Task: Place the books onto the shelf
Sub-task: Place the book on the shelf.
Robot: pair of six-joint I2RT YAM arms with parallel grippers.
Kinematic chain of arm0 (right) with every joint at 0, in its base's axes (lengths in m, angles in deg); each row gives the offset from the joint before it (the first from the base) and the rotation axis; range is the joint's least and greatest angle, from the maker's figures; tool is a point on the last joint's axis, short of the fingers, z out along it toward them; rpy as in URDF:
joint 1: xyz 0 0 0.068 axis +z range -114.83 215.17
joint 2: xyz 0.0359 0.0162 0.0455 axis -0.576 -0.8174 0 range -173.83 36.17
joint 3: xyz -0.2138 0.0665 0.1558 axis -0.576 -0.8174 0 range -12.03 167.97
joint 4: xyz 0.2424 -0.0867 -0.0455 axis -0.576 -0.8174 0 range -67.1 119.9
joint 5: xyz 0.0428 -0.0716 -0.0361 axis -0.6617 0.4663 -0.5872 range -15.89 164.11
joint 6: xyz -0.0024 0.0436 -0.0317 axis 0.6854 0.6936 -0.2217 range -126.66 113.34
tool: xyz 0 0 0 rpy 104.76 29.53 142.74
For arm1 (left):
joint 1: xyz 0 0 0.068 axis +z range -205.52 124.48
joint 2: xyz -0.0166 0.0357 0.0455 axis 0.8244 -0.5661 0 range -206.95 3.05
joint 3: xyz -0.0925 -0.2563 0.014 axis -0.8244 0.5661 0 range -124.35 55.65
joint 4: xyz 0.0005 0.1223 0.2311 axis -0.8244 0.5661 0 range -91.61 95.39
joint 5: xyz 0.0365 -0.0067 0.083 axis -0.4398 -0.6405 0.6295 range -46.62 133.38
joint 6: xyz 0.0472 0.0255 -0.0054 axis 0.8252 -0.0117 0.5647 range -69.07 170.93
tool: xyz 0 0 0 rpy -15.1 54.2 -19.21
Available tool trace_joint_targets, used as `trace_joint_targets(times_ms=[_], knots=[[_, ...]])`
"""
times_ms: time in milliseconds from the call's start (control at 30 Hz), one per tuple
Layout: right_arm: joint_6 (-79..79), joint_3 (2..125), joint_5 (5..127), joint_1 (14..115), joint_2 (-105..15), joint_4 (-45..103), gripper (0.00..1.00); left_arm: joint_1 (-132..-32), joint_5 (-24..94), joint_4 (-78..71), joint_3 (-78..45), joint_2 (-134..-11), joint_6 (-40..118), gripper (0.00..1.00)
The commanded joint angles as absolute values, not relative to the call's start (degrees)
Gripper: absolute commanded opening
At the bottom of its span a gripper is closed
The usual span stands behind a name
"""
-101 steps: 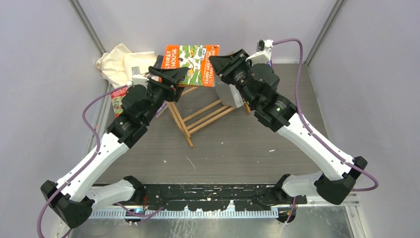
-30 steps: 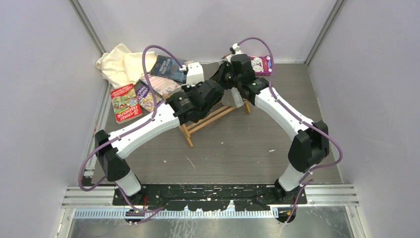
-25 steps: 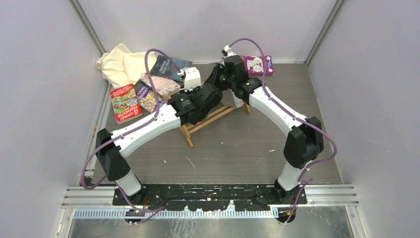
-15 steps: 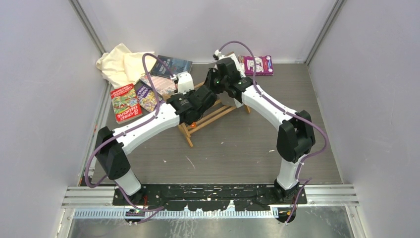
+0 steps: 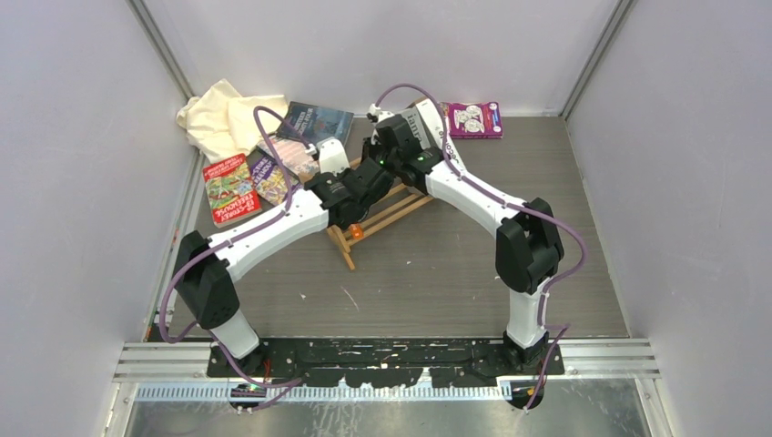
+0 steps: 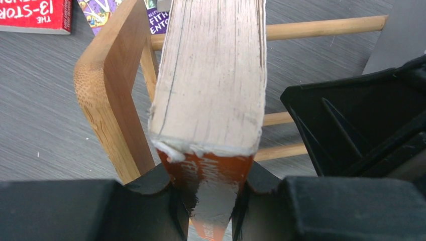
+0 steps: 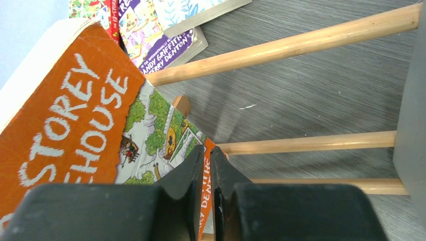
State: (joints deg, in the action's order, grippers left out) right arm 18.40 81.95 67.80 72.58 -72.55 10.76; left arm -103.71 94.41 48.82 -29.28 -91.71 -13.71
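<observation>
An orange book stands on edge over the left end of the wooden shelf, its page block facing up in the left wrist view. My left gripper is shut on its orange spine end. In the right wrist view the cover reads "STOREY HOUSE". My right gripper is shut to a thin slit in front of that cover's lower corner, and nothing sits between its jaws. From above, both wrists hide the book except an orange corner. More books lie flat: red-green, purple, dark blue.
A cream cloth is heaped in the back left corner. Another purple book lies at the back right. A grey panel stands at the shelf's right end. The shelf's left end frame is right beside the held book. Walls close three sides.
Both arms have come down with the orange book, from high above the shelf to its left end. The book has turned from flat and face-up to standing on edge.
</observation>
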Motion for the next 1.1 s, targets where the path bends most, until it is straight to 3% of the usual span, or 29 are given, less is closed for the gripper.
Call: trace_joint_targets(times_ms=[0, 667, 900, 1067], knots=[[16.54, 82.31, 69.02, 72.97, -72.91, 13.22, 0.15, -103.25, 96.64, 48.59, -30.03, -90.5, -17.48, 0.0], [16.71, 81.0, 68.82, 74.88, -75.07, 14.73, 0.15, -102.95, 97.48, 52.86, -26.68, -90.35, -21.64, 0.01], [16.72, 81.87, 68.66, 75.29, -75.76, 14.41, 0.14, -102.57, 97.7, 54.89, -29.88, -91.52, -21.44, 0.29], [16.63, 82.35, 68.72, 75.69, -76.45, 13.83, 0.14, -102.59, 97.4, 55.31, -30.82, -91.49, -21.4, 0.44]])
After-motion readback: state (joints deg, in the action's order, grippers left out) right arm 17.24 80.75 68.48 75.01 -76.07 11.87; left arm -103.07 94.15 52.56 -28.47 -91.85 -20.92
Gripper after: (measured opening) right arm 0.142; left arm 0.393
